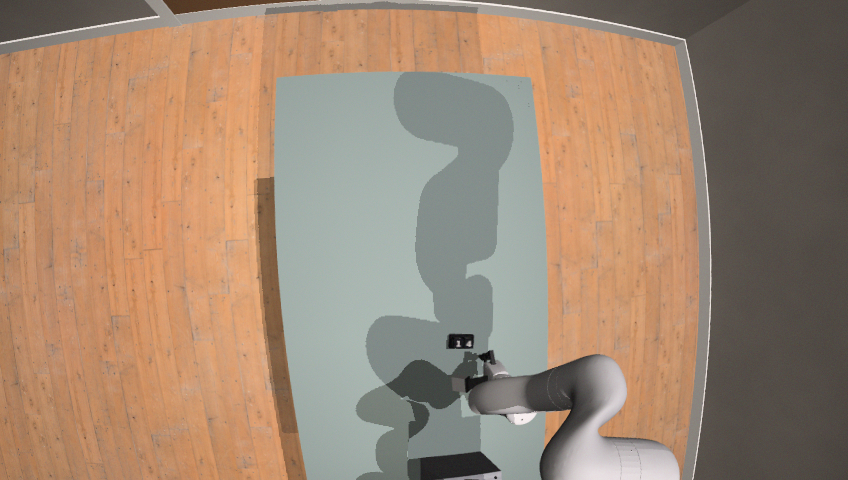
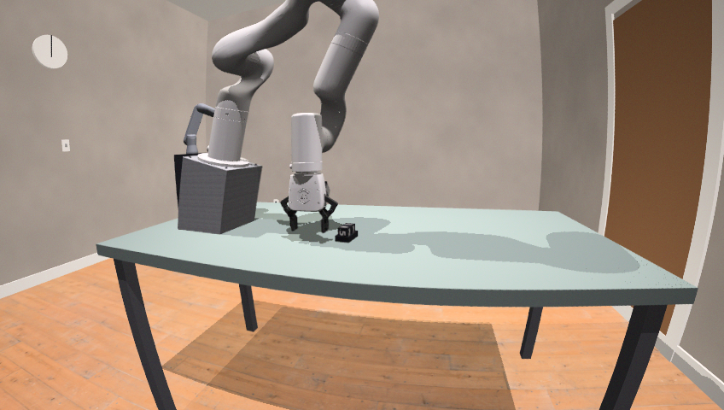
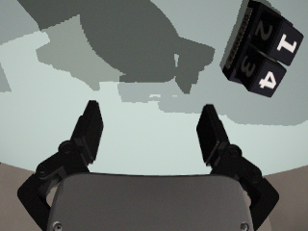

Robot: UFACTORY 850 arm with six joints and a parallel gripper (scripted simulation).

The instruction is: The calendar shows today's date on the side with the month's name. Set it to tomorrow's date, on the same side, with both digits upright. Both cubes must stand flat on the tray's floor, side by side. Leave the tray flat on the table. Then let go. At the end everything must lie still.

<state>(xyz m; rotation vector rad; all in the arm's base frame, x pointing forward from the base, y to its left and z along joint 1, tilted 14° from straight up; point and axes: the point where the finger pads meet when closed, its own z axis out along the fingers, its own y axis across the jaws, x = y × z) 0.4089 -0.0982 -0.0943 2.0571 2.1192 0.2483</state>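
Note:
The calendar [image 1: 460, 341] [image 2: 346, 233] is a small black tray [image 3: 237, 38] holding two black cubes side by side, standing on the grey-green table [image 1: 333, 237] [image 2: 457, 274]. In the wrist view one cube [image 3: 287, 41] shows 1 on top and 2 on its near side; the other cube [image 3: 269, 79] shows 4 on top and 3 on its near side. The month's name is dimly visible on the tray's side. My gripper [image 1: 479, 357] [image 2: 308, 225] [image 3: 150, 115] is open and empty, pointing down just above the table, a short way beside the calendar and not touching it.
The arm's grey base box [image 2: 218, 193] [image 1: 458, 466] stands on the table's end behind the gripper. The table's long side edge [image 1: 544, 333] runs close to the calendar. A brown door [image 2: 660, 126] is at the room's right.

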